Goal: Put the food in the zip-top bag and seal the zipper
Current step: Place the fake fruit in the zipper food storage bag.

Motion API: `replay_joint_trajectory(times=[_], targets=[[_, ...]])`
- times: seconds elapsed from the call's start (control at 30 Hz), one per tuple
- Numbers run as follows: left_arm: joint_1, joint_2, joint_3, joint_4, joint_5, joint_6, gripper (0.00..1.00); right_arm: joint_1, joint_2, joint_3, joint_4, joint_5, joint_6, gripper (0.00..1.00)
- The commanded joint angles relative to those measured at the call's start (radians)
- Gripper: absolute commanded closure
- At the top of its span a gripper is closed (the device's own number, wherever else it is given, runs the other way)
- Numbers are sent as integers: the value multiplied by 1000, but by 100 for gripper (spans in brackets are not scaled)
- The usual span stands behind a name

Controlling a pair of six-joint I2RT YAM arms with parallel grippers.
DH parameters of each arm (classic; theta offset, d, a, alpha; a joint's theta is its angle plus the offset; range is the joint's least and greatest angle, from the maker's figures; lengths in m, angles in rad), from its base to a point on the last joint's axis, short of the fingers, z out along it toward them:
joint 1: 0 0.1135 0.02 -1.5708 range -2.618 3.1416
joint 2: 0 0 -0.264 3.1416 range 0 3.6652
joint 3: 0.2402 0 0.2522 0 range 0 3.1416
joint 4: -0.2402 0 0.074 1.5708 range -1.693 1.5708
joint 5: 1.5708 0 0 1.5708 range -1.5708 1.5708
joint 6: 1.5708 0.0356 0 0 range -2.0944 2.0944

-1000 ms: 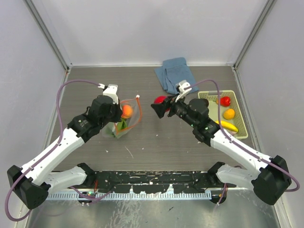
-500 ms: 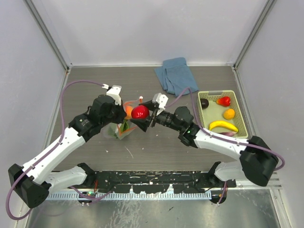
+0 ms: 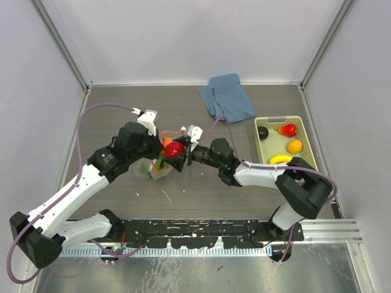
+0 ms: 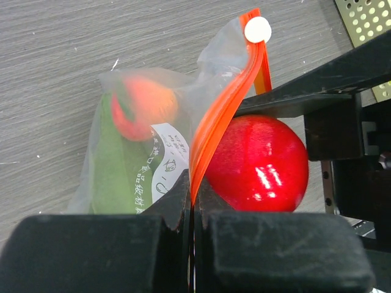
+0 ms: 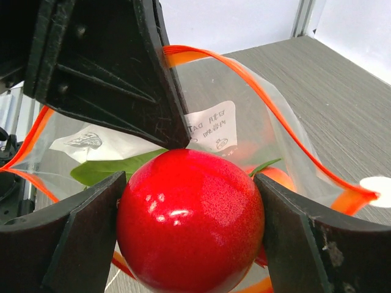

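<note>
Left gripper (image 4: 191, 188) pinched tight, right gripper (image 5: 189, 227) gripping wide, the two seemingly touching.

Right pincer (image 3: 180, 152) plugs the bag (image 4: 131, 152) mouth, jaws spread wide on the red fruit (image 5: 190, 220). The zipper (image 5: 269, 104) strip loops close round both. Left pincer (image 4: 192, 192) clamps the zipper right beside the fruit, and its dark fingers (image 5: 116, 67) sit against the fruit's top, so no gap that side. Ahead, inside the bag, orange fruit (image 4: 145, 105) and green leaf (image 4: 113, 174) take up the depth. Behind the right pincer is open worktop (image 3: 201, 189). Blue cloth (image 3: 227, 97) and basket (image 3: 308, 149) are close together.
</note>
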Motion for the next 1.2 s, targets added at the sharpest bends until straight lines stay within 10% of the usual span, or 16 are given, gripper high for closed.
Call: replay_joint_trajectory(times=[0.0,0.83,1.17], targets=[[-4,-15,29,69,24,7,100,9,36,83,77,-41,10,37],[-4,-40,10,90,8,-6,100,29,144,258,-137,74,113,1],[-5,-44,9,79,-65,-55,100,29,106,266,-199,174,117,2]])
